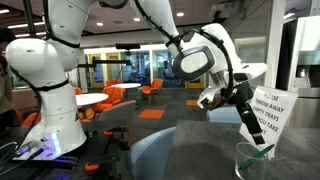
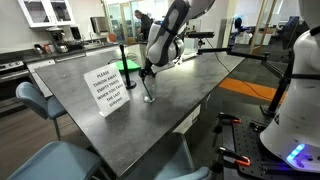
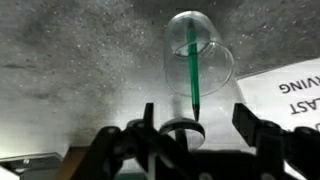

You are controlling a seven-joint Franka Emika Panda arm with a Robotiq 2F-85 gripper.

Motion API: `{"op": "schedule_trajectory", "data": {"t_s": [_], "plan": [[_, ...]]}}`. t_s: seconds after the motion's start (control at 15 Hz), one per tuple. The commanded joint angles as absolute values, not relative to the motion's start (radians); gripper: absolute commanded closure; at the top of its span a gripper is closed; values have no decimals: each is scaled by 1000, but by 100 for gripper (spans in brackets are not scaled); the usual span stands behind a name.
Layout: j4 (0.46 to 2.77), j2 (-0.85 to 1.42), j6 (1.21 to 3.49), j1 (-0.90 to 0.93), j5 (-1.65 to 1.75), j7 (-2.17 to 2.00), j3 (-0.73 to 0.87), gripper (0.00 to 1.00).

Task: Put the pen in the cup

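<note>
The clear cup (image 3: pixel 176 48) stands upright on the dark grey table (image 2: pixel 190 100). It also shows in both exterior views (image 1: pixel 256 163) (image 2: pixel 148 94). The thin green pen (image 3: pixel 193 70) stands inside the cup, leaning against its wall with its upper end sticking out above the rim; it also shows in an exterior view (image 1: pixel 256 134). My gripper (image 3: pixel 198 118) hangs just above the cup and is open. Its fingers are spread wide on either side of the pen's upper end and do not touch it. The gripper also shows in both exterior views (image 1: pixel 236 101) (image 2: pixel 148 72).
A white printed sign card (image 2: pixel 108 88) stands right beside the cup; it also shows in the wrist view (image 3: pixel 290 95) and in an exterior view (image 1: pixel 268 110). Blue-grey chairs (image 2: pixel 30 100) stand at the table's edge. My white base (image 2: pixel 295 80) stands beside the table.
</note>
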State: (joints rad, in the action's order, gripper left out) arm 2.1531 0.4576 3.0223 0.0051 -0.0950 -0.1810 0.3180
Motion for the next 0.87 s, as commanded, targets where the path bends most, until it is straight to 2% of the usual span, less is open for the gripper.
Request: {"op": "schedule_trajectory", "data": {"t_s": [0.0, 0.47, 0.8], "plan": [[2162, 343, 2771, -45, -51, -139, 285, 0], [2117, 280, 2527, -87, 99, -140, 283, 0], [2116, 270, 2488, -110, 94, -115, 248, 0]]}}
